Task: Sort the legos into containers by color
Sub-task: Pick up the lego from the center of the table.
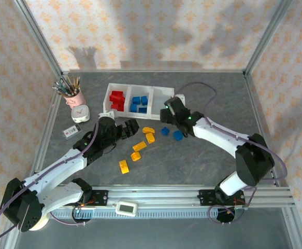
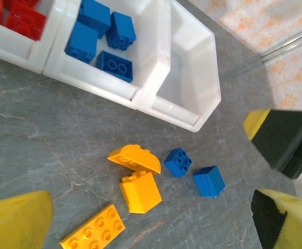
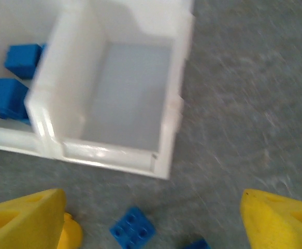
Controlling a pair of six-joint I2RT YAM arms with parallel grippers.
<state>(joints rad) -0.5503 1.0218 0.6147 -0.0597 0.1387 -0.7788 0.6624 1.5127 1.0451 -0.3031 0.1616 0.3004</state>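
The right hand hung with fingers wide apart just in front of the tray's right compartment, a blue lego on the counter beneath it. The left hand, likewise apart, hung over orange legos before the tray.

Your work surface is a table with a grey, stone-patterned top. A white three-compartment tray stands on it toward the far side. In front of the tray you see five yellow-orange bricks lying loose on the bare surface, spread in a rough diagonal line. Two blue bricks lie just right of them, close together but not touching. At the far left, a pink cup of pencils stands beside a small white clock. A small flat device lies nearer the front edge.
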